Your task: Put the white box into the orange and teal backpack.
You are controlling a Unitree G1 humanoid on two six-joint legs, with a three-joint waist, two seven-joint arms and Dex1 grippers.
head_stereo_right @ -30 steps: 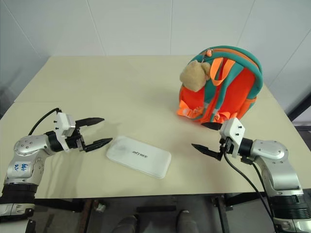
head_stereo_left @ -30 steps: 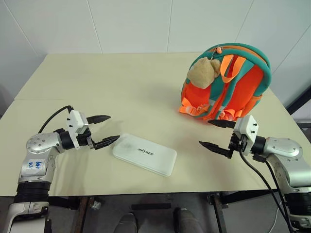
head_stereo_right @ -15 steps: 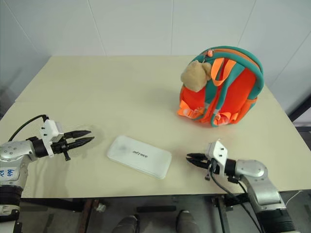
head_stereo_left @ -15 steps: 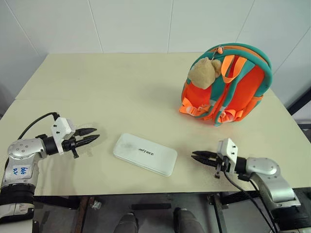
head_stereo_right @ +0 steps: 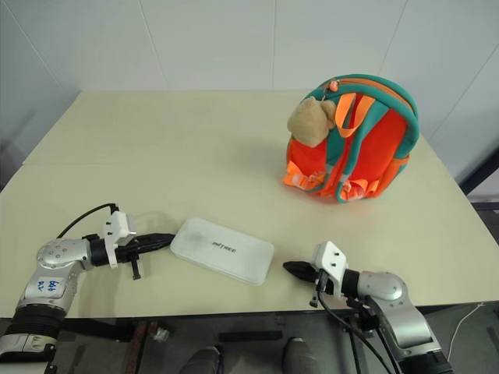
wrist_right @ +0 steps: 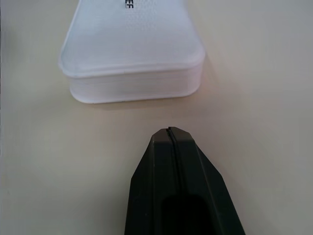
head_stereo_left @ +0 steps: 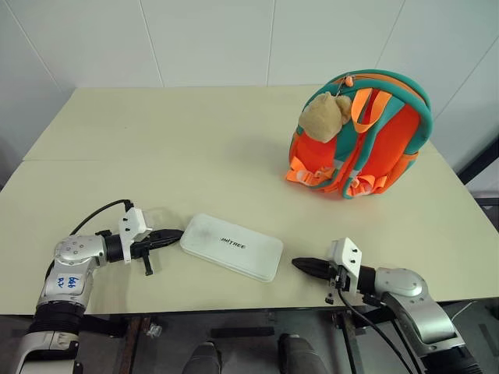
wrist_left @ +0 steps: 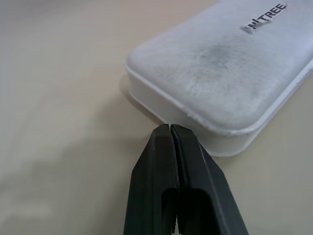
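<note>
The white box (head_stereo_left: 231, 246) lies flat near the table's front edge, its small dark lettering facing up. My left gripper (head_stereo_left: 178, 233) is shut and empty, low over the table, its tips right at the box's left end (wrist_left: 195, 73). On the other side, my right gripper (head_stereo_left: 297, 264) is shut and empty too, pointing at the box's right end (wrist_right: 132, 54) across a small gap. The orange and teal backpack (head_stereo_left: 362, 132) stands upright at the back right, a tan plush bear (head_stereo_left: 323, 114) hanging on it.
The cream table (head_stereo_left: 171, 148) spreads wide behind the box. A seam crosses its left part. A white wall rises behind the table, and the front edge runs just below both grippers.
Both grippers have gone from open to shut and sunk to the tabletop. The left one has moved in to the box's left end, the right one toward its right end.
</note>
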